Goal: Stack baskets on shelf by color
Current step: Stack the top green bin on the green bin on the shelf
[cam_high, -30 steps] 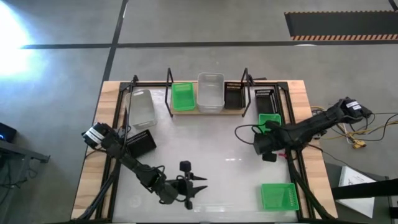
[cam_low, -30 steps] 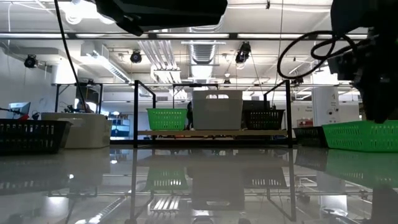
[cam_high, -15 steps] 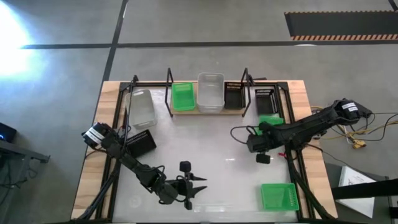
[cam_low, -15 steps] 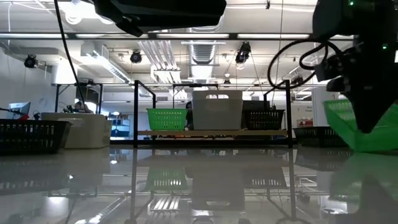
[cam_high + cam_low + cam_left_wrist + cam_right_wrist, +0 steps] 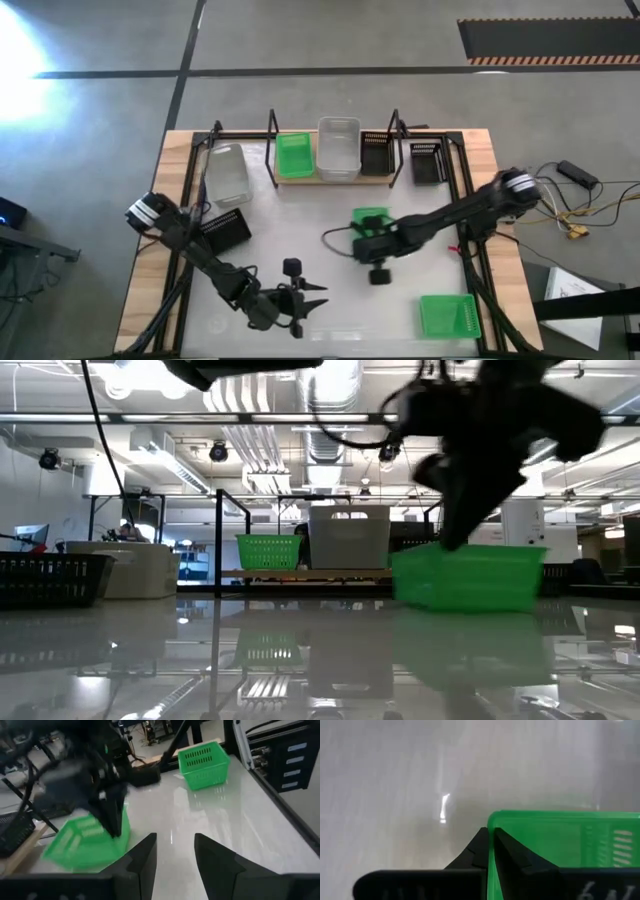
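Observation:
My right gripper [image 5: 369, 236] is over the table's middle, shut on a bright green basket [image 5: 370, 218], which also shows in the low view [image 5: 468, 575] and the left wrist view [image 5: 82, 842]. The shelf [image 5: 300, 178] stands at the far edge. A green basket [image 5: 293, 153], a white basket [image 5: 338, 148] and a black basket [image 5: 376, 152] rest by their bottoms on its plank. My left gripper [image 5: 312, 300] waits open near the near edge, touching nothing. My right gripper pinches one side wall of the green basket at its rim [image 5: 490, 820], one finger [image 5: 475, 851] outside and the other inside. The fingers come from above, slanting. The basket hangs tilted below the gripper [image 5: 112, 817], close over the table; whether it is clear I cannot tell.
A second green basket [image 5: 448, 315] sits at the near right corner. A black basket [image 5: 428, 160] lies right of the shelf. A white basket [image 5: 228, 172] and a black basket [image 5: 228, 230] lie on the left. Bare tabletop [image 5: 300, 235] lies before the shelf.
My right gripper has carried the green basket from the table's right edge toward the middle, moving left and slightly nearer, after shutting on it. The basket has left its place beside the black basket on the right.

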`<action>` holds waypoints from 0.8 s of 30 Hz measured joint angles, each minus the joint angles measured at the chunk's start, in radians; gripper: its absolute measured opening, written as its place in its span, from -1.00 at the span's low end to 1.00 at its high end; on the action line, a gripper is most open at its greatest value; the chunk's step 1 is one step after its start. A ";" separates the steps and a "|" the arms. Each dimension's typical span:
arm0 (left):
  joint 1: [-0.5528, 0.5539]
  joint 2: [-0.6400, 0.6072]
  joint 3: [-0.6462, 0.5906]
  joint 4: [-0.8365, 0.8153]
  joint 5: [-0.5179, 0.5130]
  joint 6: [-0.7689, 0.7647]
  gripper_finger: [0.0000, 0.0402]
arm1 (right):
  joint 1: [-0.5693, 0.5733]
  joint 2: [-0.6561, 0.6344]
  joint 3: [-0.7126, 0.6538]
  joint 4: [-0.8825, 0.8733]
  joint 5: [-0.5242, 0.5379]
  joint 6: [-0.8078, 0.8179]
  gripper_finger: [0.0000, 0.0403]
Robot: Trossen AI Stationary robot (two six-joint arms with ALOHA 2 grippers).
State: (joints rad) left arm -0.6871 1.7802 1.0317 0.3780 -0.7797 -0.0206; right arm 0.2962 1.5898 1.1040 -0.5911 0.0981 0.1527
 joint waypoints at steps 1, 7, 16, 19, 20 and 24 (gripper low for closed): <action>-0.010 -0.010 0.000 -0.022 -0.021 0.000 -0.42 | -0.001 0.045 0.042 0.006 0.004 -0.033 -0.96; -0.083 -0.066 -0.007 -0.118 -0.171 -0.034 -0.42 | -0.004 0.303 0.312 0.057 0.011 -0.242 -0.96; -0.171 -0.085 -0.012 -0.206 -0.280 -0.165 -0.42 | -0.010 0.445 0.608 0.049 0.061 -0.417 -0.74; -0.176 -0.086 -0.016 -0.204 -0.284 -0.184 -0.42 | -0.016 0.411 0.630 0.043 0.061 -0.417 -0.57; -0.178 -0.086 -0.017 -0.206 -0.284 -0.184 -0.42 | -0.016 0.390 0.628 0.035 0.061 -0.412 -0.52; -0.178 -0.086 -0.026 -0.207 -0.284 -0.215 -0.42 | -0.007 0.269 0.547 -0.047 0.056 -0.309 -0.36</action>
State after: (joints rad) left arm -0.8650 1.6943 1.0061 0.1715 -1.0637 -0.2354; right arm 0.2895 1.8588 1.6505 -0.6377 0.1544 -0.1559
